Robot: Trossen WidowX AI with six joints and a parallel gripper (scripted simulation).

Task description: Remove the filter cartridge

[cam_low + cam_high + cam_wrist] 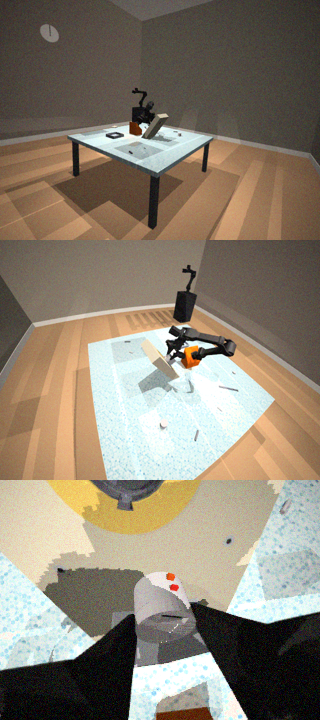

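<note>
The filter cartridge point(160, 600) point(167, 358) is a pale grey cylinder with two red marks on its top and a dark slot on its side. It is out of the panel and sits between my fingers. My gripper point(163, 613) point(170, 357) is shut on it, just in front of the tilted beige service panel point(210, 520) point(151, 349) point(155, 126). The panel's empty round socket point(127, 487), with a yellow ring point(100, 515) around it, shows at the top of the wrist view. The black tray point(114, 134) lies on the table to the left of the panel in the exterior view.
An orange block point(189, 357) point(134, 128) stands right beside my arm. A small white cylinder point(163, 423) and thin grey rods point(228, 388) point(196, 435) lie on the table top. A black pedestal point(184, 305) with another arm stands behind the table.
</note>
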